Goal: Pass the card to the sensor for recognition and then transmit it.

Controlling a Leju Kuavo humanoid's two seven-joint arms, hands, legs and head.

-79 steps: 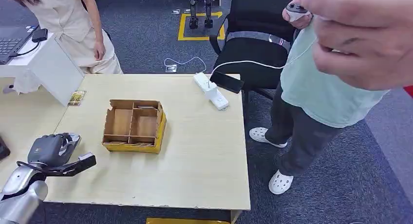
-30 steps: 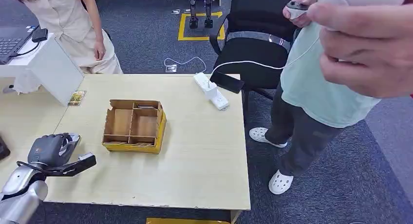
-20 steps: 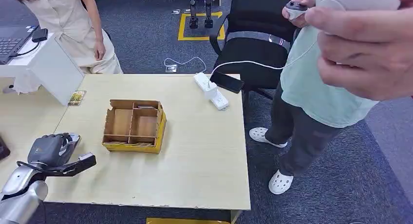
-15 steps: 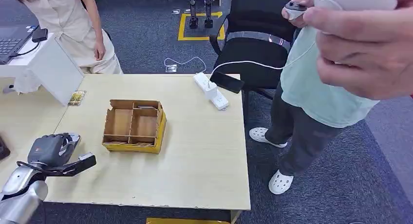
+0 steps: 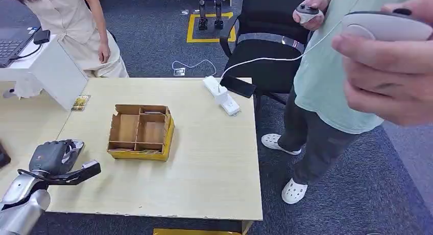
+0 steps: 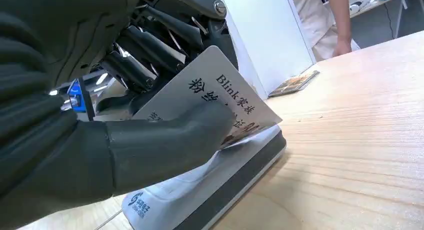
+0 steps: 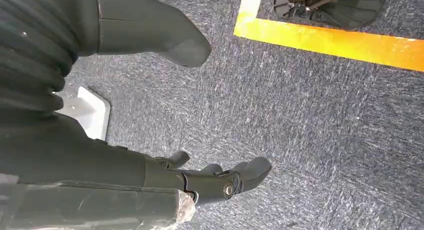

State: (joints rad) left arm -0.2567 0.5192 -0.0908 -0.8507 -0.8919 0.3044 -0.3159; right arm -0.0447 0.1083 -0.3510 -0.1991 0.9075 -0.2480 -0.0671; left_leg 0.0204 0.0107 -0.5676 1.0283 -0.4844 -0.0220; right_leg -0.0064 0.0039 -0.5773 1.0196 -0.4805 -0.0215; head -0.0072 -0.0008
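Our left hand [image 6: 115, 140] pinches the white card [image 6: 210, 102], printed black.
It lies tilted over the sensor [image 6: 210, 190]; our right hand [image 7: 165, 115] hangs spread, holding nothing.

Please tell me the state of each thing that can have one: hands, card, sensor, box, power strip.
left hand: holds the card, thumb on top.
card: held tilted over the sensor, its lower edge at it.
sensor: lying flat on the table.
right hand: empty, fingers apart, above the carpet.
cardboard box: open, upright, with divided compartments.
power strip: white cable plugged in.
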